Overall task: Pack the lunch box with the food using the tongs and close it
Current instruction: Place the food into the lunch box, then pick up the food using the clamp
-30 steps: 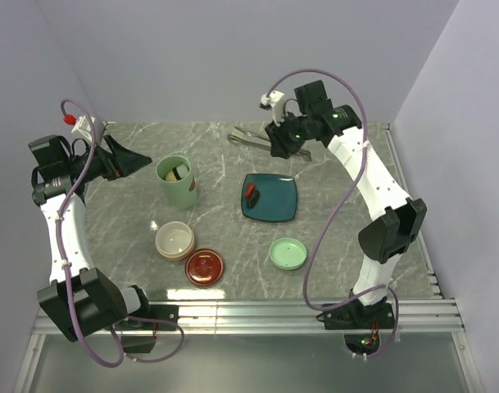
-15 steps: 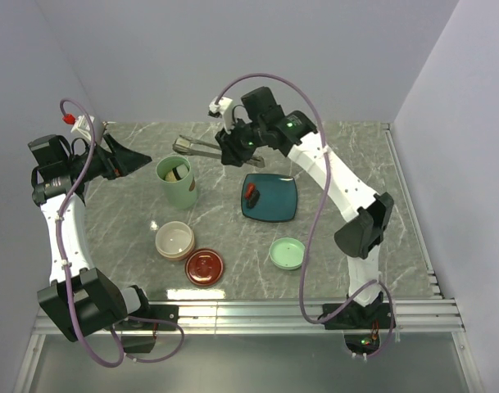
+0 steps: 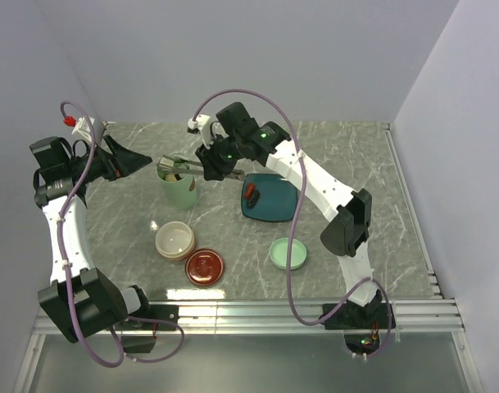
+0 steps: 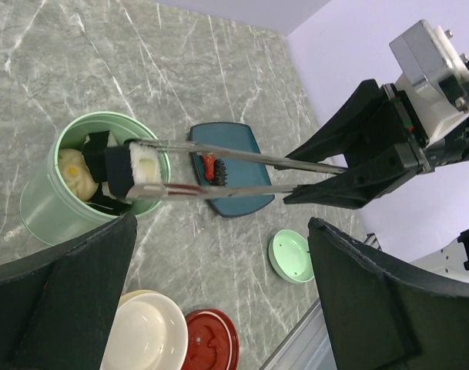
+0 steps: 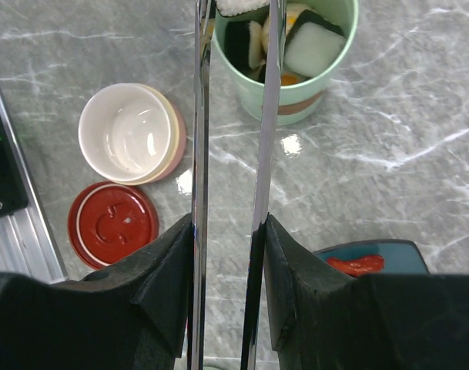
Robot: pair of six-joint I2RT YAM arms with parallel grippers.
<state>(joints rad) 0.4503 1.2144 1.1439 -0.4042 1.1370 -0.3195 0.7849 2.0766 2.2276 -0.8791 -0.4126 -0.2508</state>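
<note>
My right gripper [image 3: 220, 167] [image 5: 228, 227] is shut on the silver tongs [image 5: 201, 146] [image 4: 249, 158]. The tong tips pinch a white sushi piece with a dark wrap [image 4: 138, 165] over the rim of the mint-green pot [image 3: 178, 187] [image 5: 296, 85]. The pot holds several food pieces, among them a beige ball [image 4: 71, 166] and a white square [image 5: 314, 48]. One red and one dark piece [image 3: 251, 193] [image 4: 212, 168] lie on the teal plate [image 3: 274, 205]. The cream bowl [image 3: 174, 240], dark-red lid [image 3: 205, 266] and mint lid [image 3: 288, 253] lie apart on the table. My left gripper [image 3: 131, 162] [image 4: 222, 223] hangs open, left of the pot.
The right arm stretches across the table above the teal plate [image 4: 242, 202]. Grey walls close in the back and both sides. A metal rail [image 3: 257, 311] runs along the near edge. The cream bowl [image 5: 130, 131] and dark-red lid [image 5: 112, 222] lie below the pot.
The right arm has swung left from the back of the table, carrying the tongs until their tips hang over the mint-green pot. The left arm has not moved.
</note>
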